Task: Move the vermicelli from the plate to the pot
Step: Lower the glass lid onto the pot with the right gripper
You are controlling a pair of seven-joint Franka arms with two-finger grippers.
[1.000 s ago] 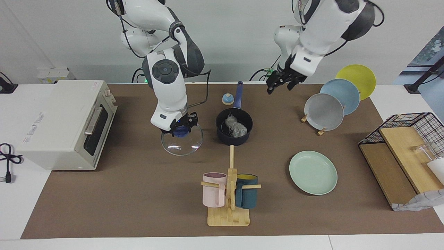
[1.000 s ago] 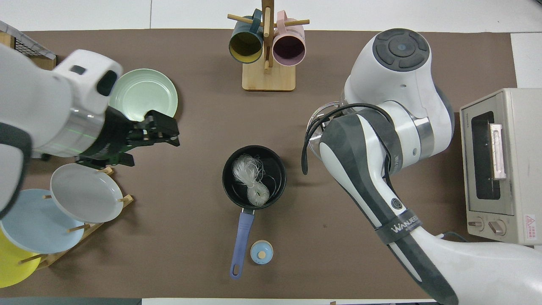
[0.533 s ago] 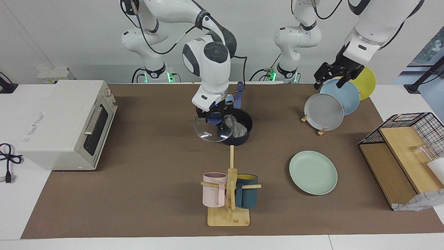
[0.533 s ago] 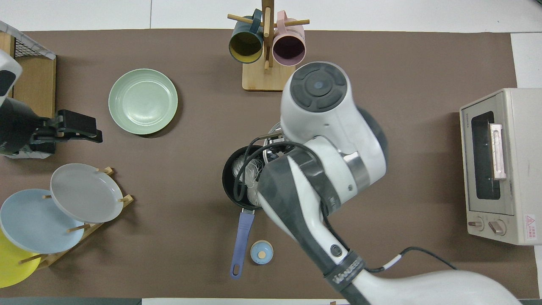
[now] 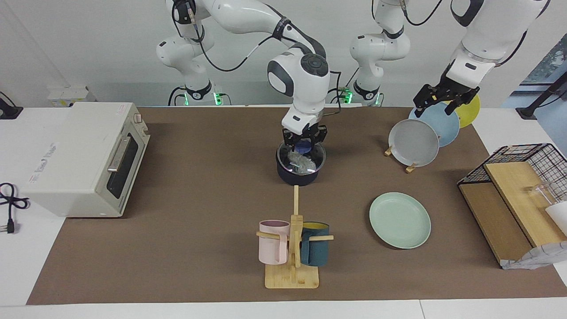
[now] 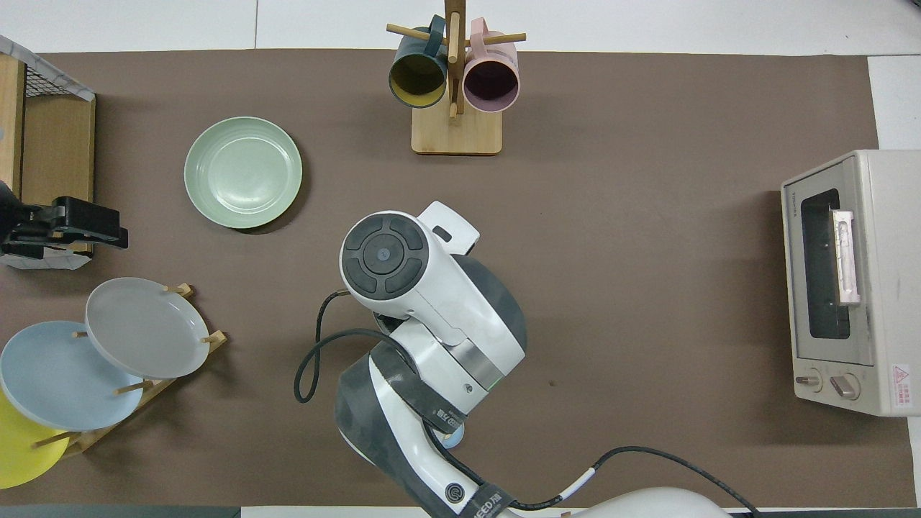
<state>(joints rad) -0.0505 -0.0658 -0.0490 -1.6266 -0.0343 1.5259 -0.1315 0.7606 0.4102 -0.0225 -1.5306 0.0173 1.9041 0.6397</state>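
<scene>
The dark navy pot stands mid-table. The vermicelli lies inside it, seen through a glass lid that sits level over the pot's rim. My right gripper is shut on the lid's blue knob. I cannot tell whether the lid rests on the rim. In the overhead view the right arm hides the pot. The mint-green plate lies empty toward the left arm's end, and it also shows in the overhead view. My left gripper hangs open and empty near the plate rack, also in the overhead view.
A wooden mug rack with a pink and a dark teal mug stands farther from the robots than the pot. A rack holds a grey plate, a light blue one and a yellow one. A toaster oven stands at the right arm's end, a wire basket at the left arm's.
My right gripper carried the glass lid from the mat beside the pot to over the pot. My left gripper withdrew toward its end of the table, near the plate rack.
</scene>
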